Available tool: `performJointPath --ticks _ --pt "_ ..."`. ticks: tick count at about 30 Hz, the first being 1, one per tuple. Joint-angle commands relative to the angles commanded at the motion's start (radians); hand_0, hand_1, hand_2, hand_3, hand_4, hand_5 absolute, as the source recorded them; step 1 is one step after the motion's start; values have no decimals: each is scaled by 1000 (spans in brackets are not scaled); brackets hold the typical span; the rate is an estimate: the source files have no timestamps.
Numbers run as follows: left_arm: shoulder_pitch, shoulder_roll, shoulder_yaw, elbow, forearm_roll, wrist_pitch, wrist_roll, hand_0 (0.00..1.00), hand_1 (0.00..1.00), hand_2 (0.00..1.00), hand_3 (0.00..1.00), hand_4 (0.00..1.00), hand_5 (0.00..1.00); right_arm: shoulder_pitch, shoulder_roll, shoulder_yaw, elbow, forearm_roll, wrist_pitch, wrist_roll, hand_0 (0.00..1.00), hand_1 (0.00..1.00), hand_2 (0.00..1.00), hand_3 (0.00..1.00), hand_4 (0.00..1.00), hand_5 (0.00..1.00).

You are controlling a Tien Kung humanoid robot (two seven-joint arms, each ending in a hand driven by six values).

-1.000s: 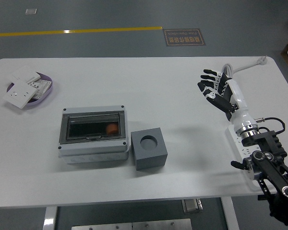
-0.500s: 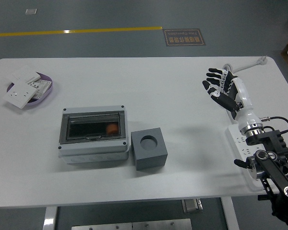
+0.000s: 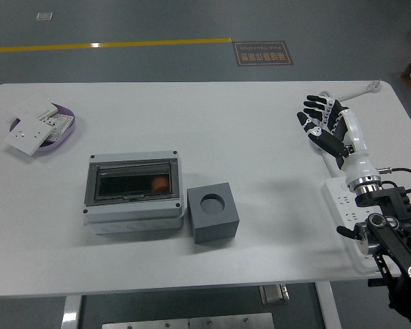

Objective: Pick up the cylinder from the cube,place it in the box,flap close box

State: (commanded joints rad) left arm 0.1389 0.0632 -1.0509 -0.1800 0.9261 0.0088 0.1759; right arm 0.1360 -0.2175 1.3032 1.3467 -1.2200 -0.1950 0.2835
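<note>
1. One robot hand (image 3: 324,122), the right, hovers over the far right of the white counter (image 3: 192,110), fingers spread and holding nothing. Across the last second it has drifted right and away, farther from the box.
2. That retreat suggests the work is finished: the cube's socket is empty and the lid is down.
3. The grey junction box (image 3: 132,192) sits left of centre, its smoky clear flap lying flat and closed.
4. The cylinder (image 3: 161,184) shows only as a small orange blur through the flap, inside the box near its right end.
5. The dark grey cube (image 3: 212,214) stands just beside the box's right side, round hole facing up.
6. The left arm is out of view.
</note>
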Motion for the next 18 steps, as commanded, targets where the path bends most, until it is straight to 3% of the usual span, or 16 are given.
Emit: performJointPath --ticks 18 --pt "-3 -14 -4 0 1 1 -1 923 852 854 951 2 2 -3 10 17 6 -2 -3 1 786 693 699 669 753 239"
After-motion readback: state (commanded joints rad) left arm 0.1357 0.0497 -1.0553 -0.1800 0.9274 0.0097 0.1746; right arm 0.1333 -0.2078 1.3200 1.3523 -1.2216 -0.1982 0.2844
